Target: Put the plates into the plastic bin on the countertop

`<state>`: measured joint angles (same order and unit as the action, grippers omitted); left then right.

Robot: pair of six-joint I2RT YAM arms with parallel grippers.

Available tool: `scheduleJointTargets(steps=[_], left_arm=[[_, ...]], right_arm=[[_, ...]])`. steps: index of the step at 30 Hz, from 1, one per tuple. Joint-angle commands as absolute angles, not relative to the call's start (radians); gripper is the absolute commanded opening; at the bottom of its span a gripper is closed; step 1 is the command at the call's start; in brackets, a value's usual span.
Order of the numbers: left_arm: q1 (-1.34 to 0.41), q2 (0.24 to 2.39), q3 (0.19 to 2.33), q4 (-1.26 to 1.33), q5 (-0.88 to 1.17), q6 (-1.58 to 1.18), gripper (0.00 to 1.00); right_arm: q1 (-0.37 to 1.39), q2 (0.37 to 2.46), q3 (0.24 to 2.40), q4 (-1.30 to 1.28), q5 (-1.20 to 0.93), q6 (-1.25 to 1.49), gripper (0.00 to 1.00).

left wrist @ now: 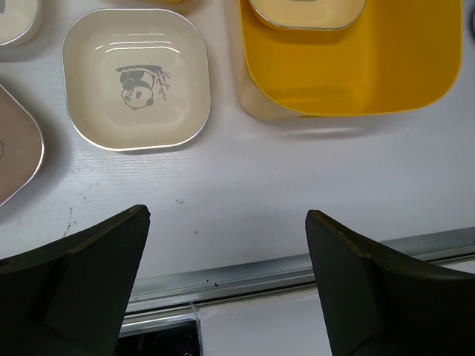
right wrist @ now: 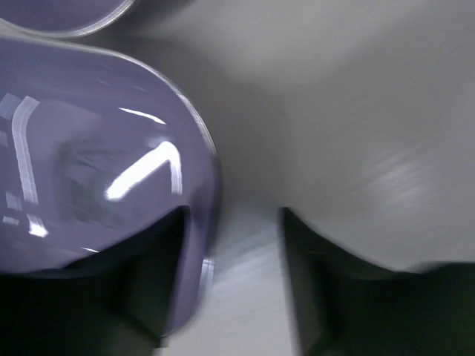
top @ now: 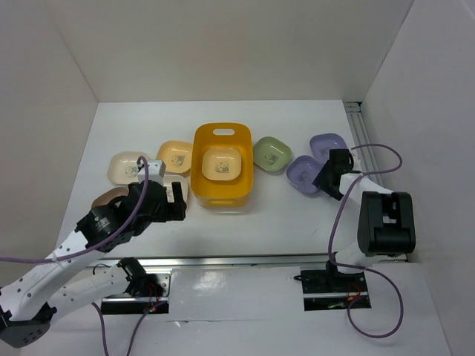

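- Black jaws of the right gripper (right wrist: 234,222) fill the bottom of the right wrist view. They stand apart astride the rim of a lavender rounded-square plastic plate (right wrist: 89,163), one over its hollow and one outside, not yet pinching. The raised rim looks like the only purchase on so shallow a dish.
- That plate lies flat, hollow up, at centre right of the overhead frame, just below a second lavender plate (top: 327,144). Being nearly square, it has no clear long axis.
- Lower left, the left gripper (left wrist: 226,222) hovers over bare white tabletop (top: 297,222), jaws spread wide and empty, just below a cream panda-print plate (left wrist: 137,78).
- At centre stands the deep yellow-orange plastic bin (top: 223,196), its long axis running up the frame and its slot handle at the upper end. One cream plate (top: 222,163) lies inside.
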<state>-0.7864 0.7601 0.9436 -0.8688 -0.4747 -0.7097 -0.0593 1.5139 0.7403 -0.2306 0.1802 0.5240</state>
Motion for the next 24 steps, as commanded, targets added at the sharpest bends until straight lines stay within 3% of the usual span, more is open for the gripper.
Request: scheduleJointTargets(steps=[1, 9, 15, 20, 24], left_arm=[[-0.781, 0.738, 0.963, -0.862, -0.502, -0.712, 1.00], [-0.781, 0.729, 0.963, -0.862, -0.502, -0.712, 1.00], [-0.772, 0.738, 0.963, -0.862, -0.502, -0.712, 1.00], [-0.772, 0.738, 0.963, -0.862, -0.502, -0.712, 1.00], [-0.772, 0.738, 0.963, -0.862, -0.502, -0.712, 1.00]], right_arm=[[-0.063, 1.566, 0.765, -0.132, 0.149, 0.543, 0.52], [-0.017, 1.522, 0.744, -0.167, 0.146, 0.532, 0.02], [0.051, 1.352, 0.797, -0.345, 0.351, 0.598, 0.00], [0.165, 1.244, 1.014, -0.495, 0.560, 0.580, 0.00], [0.263, 1.253, 1.175, -0.457, 0.453, 0.480, 0.00]])
